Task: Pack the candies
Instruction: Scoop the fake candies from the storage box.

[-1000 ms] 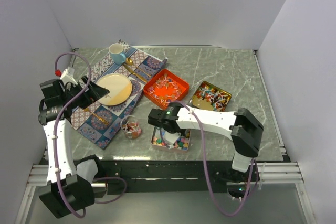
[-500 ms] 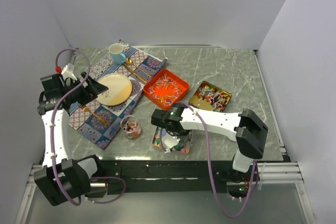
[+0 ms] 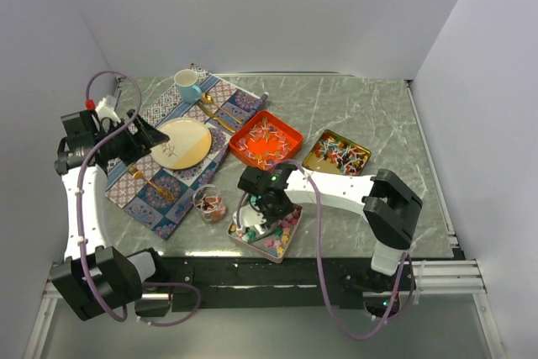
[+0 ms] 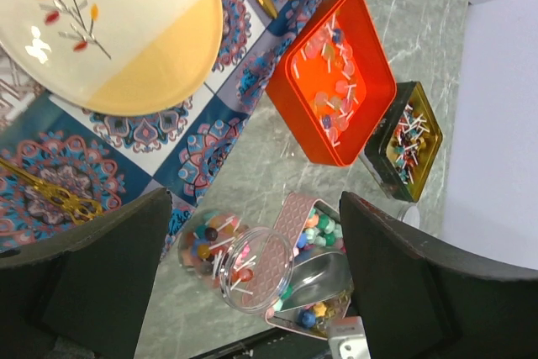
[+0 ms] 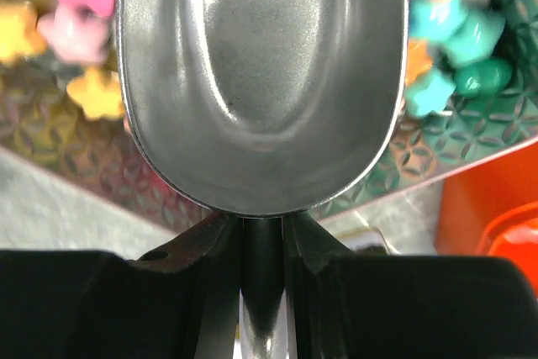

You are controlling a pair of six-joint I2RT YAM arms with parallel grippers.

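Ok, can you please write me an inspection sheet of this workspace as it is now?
Surface: grey-green marbled table, patterned placemat on its left.
Job's things: star candies in the pink tin; lollipops in the orange tin and the dark tin; some in the glass jar.
Clutter: plate and gold cutlery on the placemat, blue cup at its far corner.
Grippers: left pincer open and empty; right pincer shut on the empty scoop, over the pink tin.
Cables: a purple cable along each arm.
Surroundings: plain white walls.

Silver scoop (image 5: 261, 73), cream plate (image 3: 181, 142), orange tin (image 3: 286, 124)
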